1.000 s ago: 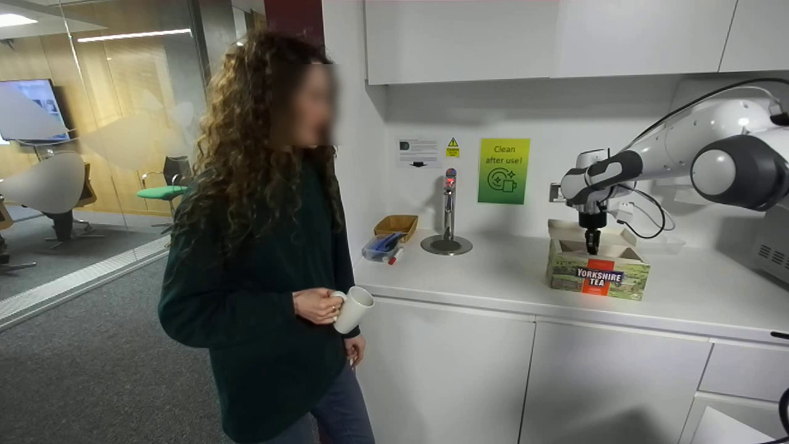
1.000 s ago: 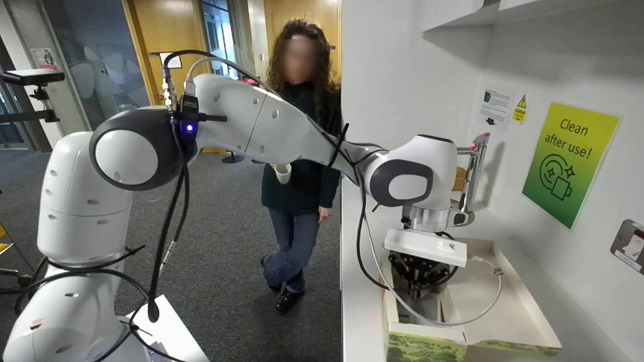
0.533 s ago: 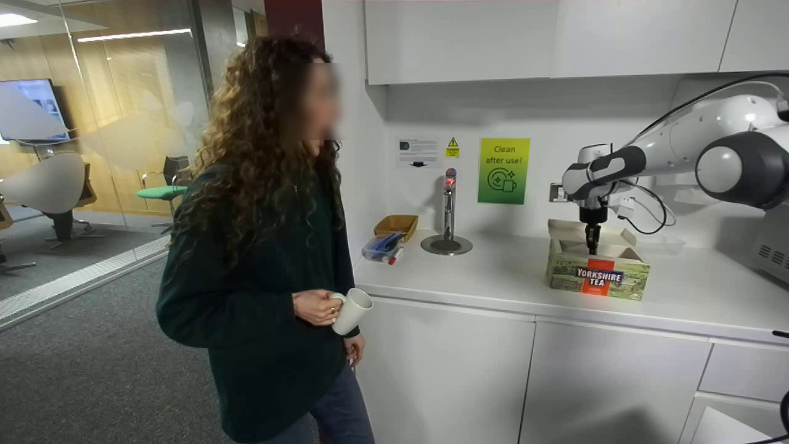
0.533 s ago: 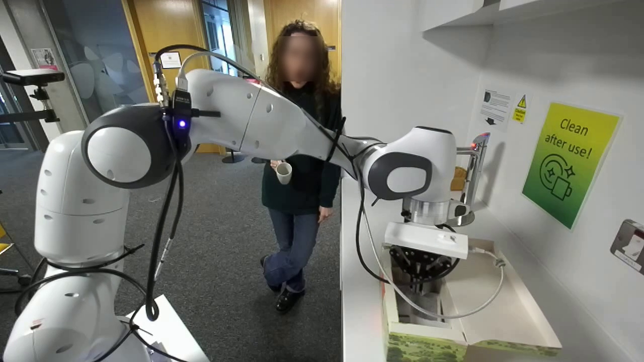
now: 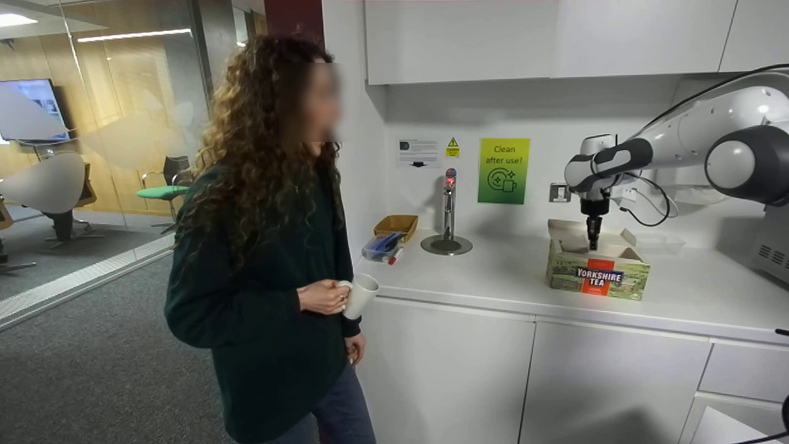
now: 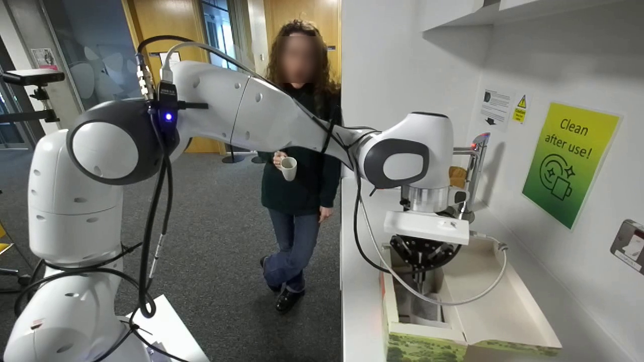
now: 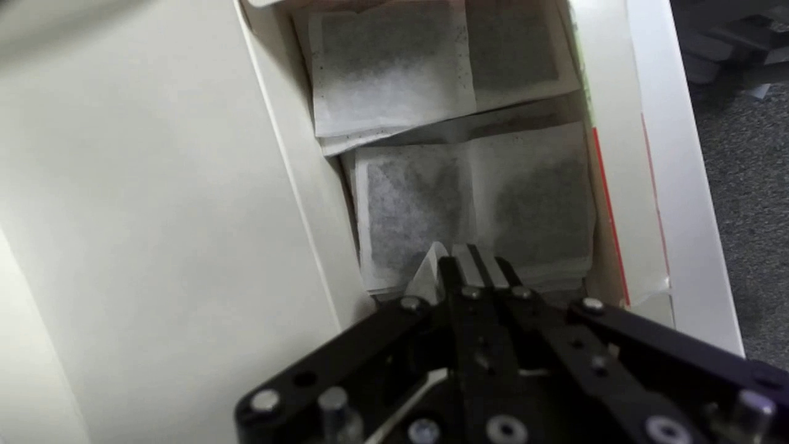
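Note:
My gripper point(image 5: 593, 245) points straight down into the open top of a green Yorkshire Tea box point(image 5: 564, 280), its fingertips around rim height. In the wrist view the fingers of the gripper point(image 7: 478, 262) are pressed together. A pale tea bag point(image 7: 424, 280) sticks out beside the left fingertip and seems pinched there; the grip itself is hidden. Beneath lie flat stacks of tea bags point(image 7: 407, 209) inside the box, with another stack point(image 7: 388, 74) farther up the picture. The box's lid point(image 6: 508, 301) is folded back toward the wall.
A woman point(image 5: 259, 265) stands by the counter point(image 5: 493, 277) holding a white mug point(image 5: 360, 296). A chrome tap point(image 5: 449, 209) rises from the counter, with a basket point(image 5: 397, 225) and a plastic tub point(image 5: 381, 246) left of it. Cabinets point(image 5: 462, 43) hang above.
The arm has lifted, bringing my gripper up inside the box; its fingers stay together. The woman has raised the mug slightly. The box has not moved.

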`<control>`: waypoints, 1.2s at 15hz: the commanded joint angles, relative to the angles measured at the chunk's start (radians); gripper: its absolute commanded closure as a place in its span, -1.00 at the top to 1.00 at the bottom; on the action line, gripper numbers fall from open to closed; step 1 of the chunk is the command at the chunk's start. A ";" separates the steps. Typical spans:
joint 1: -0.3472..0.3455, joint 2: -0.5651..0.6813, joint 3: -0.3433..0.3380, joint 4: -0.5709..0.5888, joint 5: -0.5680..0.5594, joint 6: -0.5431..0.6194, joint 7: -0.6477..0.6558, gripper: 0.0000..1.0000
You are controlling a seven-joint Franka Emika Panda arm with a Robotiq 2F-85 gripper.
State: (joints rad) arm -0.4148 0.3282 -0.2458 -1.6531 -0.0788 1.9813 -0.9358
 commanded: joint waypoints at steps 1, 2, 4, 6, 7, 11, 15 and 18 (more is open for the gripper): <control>0.015 -0.061 -0.002 -0.051 -0.048 0.016 0.001 -1.00; 0.019 -0.067 -0.003 -0.055 -0.059 0.013 0.007 -1.00; 0.026 -0.081 -0.003 -0.061 -0.075 0.012 0.012 -1.00; 0.032 -0.105 -0.002 -0.074 -0.086 0.012 0.010 -1.00; 0.035 -0.116 -0.002 -0.080 -0.091 0.013 0.009 -1.00; 0.052 -0.162 -0.003 -0.106 -0.112 0.017 0.013 -1.00; 0.068 -0.200 -0.005 -0.142 -0.141 0.024 0.023 -1.00; 0.079 -0.216 -0.005 -0.164 -0.160 0.025 0.031 -1.00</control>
State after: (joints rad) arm -0.3538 0.1744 -0.2458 -1.7488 -0.1983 1.9813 -0.9287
